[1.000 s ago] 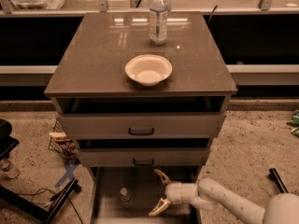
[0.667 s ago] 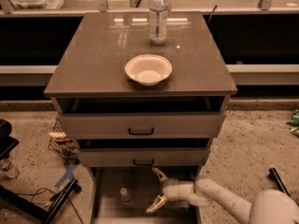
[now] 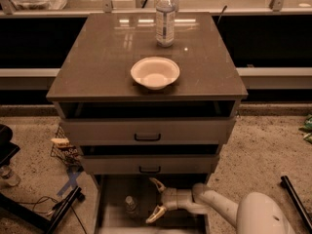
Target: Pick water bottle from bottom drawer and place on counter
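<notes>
The bottom drawer is pulled out at the foot of the cabinet. A small clear water bottle with a pale cap stands upright on its floor, left of centre. My gripper is inside the drawer, just right of the bottle, with its two pale fingers spread wide apart and pointing left toward it, not touching. The white arm reaches in from the lower right. The glossy grey-brown counter tops the cabinet.
A white bowl sits mid-counter and a taller labelled bottle stands at its back. Two upper drawers with black handles overhang the bottom drawer. A wire basket and cables lie on the floor at left.
My gripper has moved left inside the bottom drawer, closer to the water bottle. Its fingers stay spread. The bottle has not moved.
</notes>
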Available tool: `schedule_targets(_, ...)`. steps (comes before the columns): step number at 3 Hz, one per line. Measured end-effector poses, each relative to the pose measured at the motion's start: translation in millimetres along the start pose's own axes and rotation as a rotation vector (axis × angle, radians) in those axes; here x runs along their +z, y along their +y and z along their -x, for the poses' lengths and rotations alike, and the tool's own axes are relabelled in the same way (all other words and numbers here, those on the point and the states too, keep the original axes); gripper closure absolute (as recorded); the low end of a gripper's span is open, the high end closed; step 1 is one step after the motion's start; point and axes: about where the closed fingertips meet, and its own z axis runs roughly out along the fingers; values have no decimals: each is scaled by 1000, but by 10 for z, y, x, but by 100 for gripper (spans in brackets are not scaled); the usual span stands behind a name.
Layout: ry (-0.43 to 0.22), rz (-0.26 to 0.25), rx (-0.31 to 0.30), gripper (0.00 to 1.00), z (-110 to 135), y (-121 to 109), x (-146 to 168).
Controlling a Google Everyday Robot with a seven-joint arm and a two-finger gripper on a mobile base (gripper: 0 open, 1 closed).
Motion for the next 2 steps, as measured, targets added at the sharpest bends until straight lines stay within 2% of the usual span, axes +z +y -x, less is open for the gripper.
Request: schedule_targets(2,-13,51,8,0,-50,242,391)
